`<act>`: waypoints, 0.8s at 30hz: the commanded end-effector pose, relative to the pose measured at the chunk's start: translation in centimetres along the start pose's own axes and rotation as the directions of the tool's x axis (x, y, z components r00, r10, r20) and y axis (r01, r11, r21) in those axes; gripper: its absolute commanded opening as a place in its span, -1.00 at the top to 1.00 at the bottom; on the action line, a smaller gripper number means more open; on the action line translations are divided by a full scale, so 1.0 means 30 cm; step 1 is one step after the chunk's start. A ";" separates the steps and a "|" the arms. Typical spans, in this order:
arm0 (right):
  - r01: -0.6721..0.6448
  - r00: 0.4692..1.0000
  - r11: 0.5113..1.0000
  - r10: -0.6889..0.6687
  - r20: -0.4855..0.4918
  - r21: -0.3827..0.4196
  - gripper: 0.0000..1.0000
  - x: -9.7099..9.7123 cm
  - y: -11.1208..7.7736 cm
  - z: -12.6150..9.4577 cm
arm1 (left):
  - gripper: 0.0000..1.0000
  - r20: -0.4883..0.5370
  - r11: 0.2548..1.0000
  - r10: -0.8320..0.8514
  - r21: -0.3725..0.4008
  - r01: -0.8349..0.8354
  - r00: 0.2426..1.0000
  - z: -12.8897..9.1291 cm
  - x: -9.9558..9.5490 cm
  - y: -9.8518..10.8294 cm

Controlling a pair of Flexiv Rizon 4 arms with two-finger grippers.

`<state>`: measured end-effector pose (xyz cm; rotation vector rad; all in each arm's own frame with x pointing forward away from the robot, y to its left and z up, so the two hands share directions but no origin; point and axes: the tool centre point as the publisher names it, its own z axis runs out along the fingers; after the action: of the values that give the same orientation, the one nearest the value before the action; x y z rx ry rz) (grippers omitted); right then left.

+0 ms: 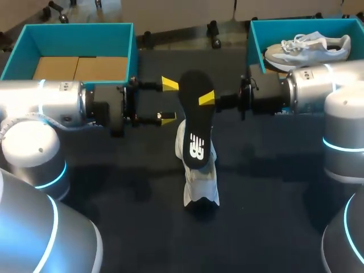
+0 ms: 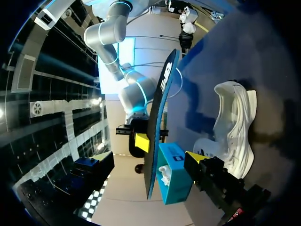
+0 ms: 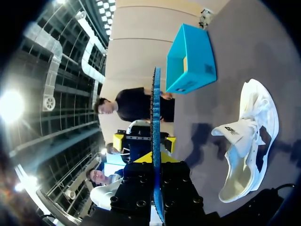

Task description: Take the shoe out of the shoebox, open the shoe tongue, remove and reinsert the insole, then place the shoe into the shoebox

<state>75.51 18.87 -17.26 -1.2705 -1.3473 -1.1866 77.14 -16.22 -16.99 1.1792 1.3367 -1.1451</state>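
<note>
Reinsertion looks to be the step in hand: the black insole (image 1: 196, 116) is out of the shoe and held above the worktop (image 1: 114, 187), the right pincer (image 1: 207, 98) clenched on its edge partway along its length. The left pincer (image 1: 169, 101) hangs released just beside the insole, with nothing between its fingers. The white shoe (image 1: 200, 176) rests on the worktop below and toward me. One end of the insole hangs over it in the head view, and I cannot say whether that end touches it. To do this well, I would turn the insole so its narrow end leads, then slide it in low along the floor of the shoe rather than dropping it from above. The tongue seems folded back in the right wrist view, though the dim head view leaves that unsure, so the free left pincer could hold the opening wide and steady the shoe. The main risk is the insole buckling or dragging the loose shoe along.
</note>
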 end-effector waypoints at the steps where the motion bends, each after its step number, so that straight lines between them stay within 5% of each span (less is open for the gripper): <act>1: -0.004 1.000 1.000 0.004 0.004 -0.007 1.00 0.004 -0.017 0.019 | -0.84 0.014 1.000 0.005 0.002 -0.005 1.000 0.036 0.016 0.014; 3: -0.006 1.000 1.000 0.006 0.003 -0.007 1.00 0.004 -0.022 0.024 | -0.76 0.018 1.000 0.008 0.005 -0.008 1.000 0.049 0.021 0.013; 5: -0.009 1.000 1.000 0.009 -0.002 -0.006 1.00 0.001 -0.027 0.039 | -0.40 0.026 1.000 0.012 0.003 -0.012 1.000 0.066 0.026 0.011; 13: -0.012 1.000 1.000 0.012 -0.016 -0.008 1.00 -0.009 -0.032 0.059 | 0.14 0.042 1.000 0.007 -0.013 -0.006 0.999 0.095 0.040 0.004; 24: -0.011 1.000 1.000 0.011 -0.021 -0.014 1.00 -0.009 -0.031 0.063 | 0.40 0.046 0.999 -0.007 -0.040 0.009 0.999 0.104 0.061 0.011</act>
<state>74.60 20.45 -17.80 -1.2674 -1.3175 -1.1984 77.65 -18.94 -18.96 1.1186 1.3257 -1.1415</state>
